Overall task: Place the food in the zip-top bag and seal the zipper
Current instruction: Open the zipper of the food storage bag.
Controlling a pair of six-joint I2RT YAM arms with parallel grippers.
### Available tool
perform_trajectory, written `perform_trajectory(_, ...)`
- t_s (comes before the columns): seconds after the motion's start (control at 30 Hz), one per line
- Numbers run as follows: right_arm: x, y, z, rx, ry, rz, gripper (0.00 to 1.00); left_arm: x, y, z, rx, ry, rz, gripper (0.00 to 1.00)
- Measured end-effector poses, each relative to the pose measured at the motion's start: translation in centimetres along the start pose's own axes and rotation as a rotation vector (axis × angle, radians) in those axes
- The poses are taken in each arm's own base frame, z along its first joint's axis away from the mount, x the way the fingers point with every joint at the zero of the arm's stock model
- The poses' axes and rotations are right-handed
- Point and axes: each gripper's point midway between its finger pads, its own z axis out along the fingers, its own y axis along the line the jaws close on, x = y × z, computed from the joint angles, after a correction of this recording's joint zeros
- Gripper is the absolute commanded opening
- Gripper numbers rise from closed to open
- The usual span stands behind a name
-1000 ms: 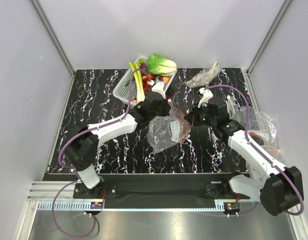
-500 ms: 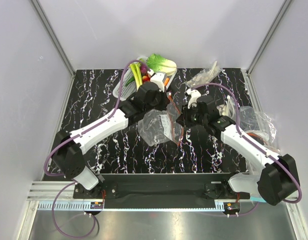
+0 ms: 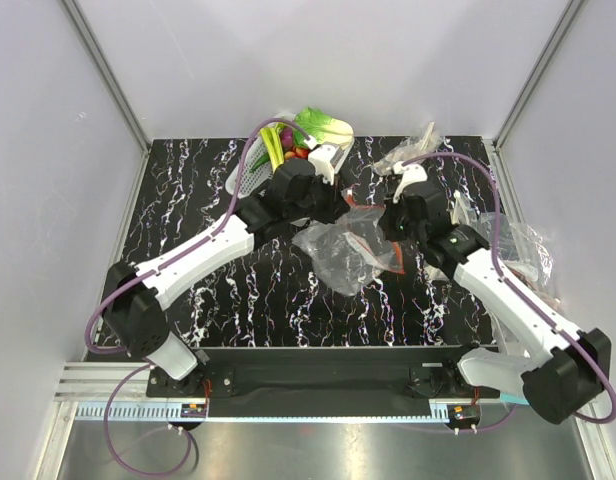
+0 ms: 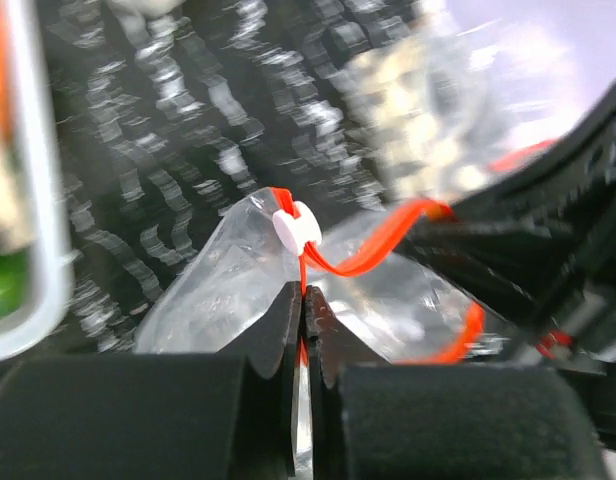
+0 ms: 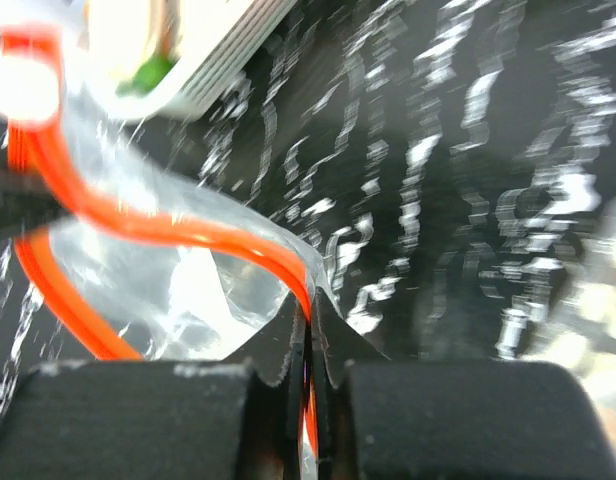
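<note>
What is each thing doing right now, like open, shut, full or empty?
left gripper, shut on the zipper
right gripper, shut on the zipper
zip-top bag, held between both grippers, mouth open, no food inside
basket, holding the leek and other food

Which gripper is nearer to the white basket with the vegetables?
Left. The left gripper pinches the zipper close beside the white basket; the right gripper pinches it farther to the right.
</note>
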Motion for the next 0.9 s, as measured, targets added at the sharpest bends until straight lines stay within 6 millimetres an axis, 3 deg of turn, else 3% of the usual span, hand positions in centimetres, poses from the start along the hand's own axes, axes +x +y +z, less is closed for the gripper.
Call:
perform_trajectory(0.17,-3.2,-2.5,-3.2,0.146,-0.113,0.014,0.04,-1.4,-3.8,0.3,0.213,-0.092,-0.094,0.05)
perform_trajectory(0.3,-3.9,-4.3,-5.0,0.247,-0.158,0.014,0.02,-1.0,-5.7,1.3,0.343,-0.114,-0.165,0.16)
perform_trajectory(0.43,-2.9,-5.0,-4.6,0.334,-0.126,-0.018,0.00,0.9,-5.7,2.9,0.374,-0.077,-0.199,0.54)
perform_trajectory(0.57,-1.8,-4.3,-3.3,0.332,-0.082,-0.037,0.00,4.0,-4.5,3.6,0.310,-0.027,-0.206,0.74)
perform_trajectory(0.7,-1.1,-4.0,-2.5,0.332,-0.063,-0.019,0.00,5.6,-4.1,3.5,0.236,-0.014,-0.192,0.79)
perform_trajectory(0.9,-1.2,-2.6,-1.9,0.299,-0.077,-0.003,0.00,5.2,-4.3,3.0,0.201,-0.055,-0.187,0.79)
